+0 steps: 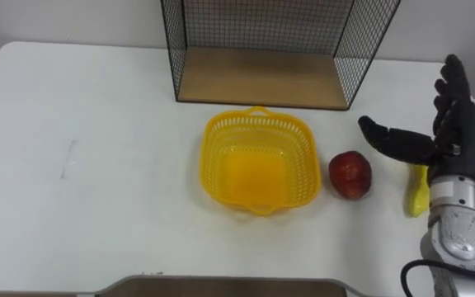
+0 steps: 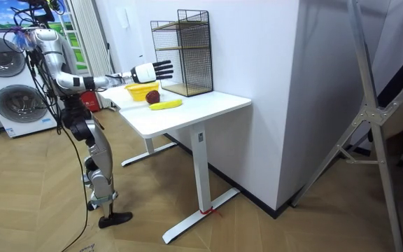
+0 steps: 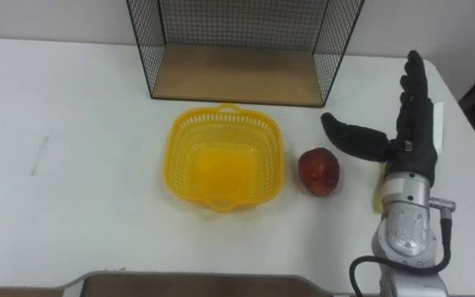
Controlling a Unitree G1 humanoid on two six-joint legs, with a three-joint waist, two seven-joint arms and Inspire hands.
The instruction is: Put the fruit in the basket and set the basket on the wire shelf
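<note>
R hand [image 1: 456, 136], fingers [image 1: 453, 76] spread wide & holding nothing, hovers at 3 o'clock of apple [image 1: 350, 175]; basket [image 1: 214, 157] at apple's 9 o'clock.

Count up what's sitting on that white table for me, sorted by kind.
Fruit: 2, a red apple and a banana
Baskets: 1, the yellow basket, with nothing in it
Shelves: 1, the wire shelf
Total: 4
</note>
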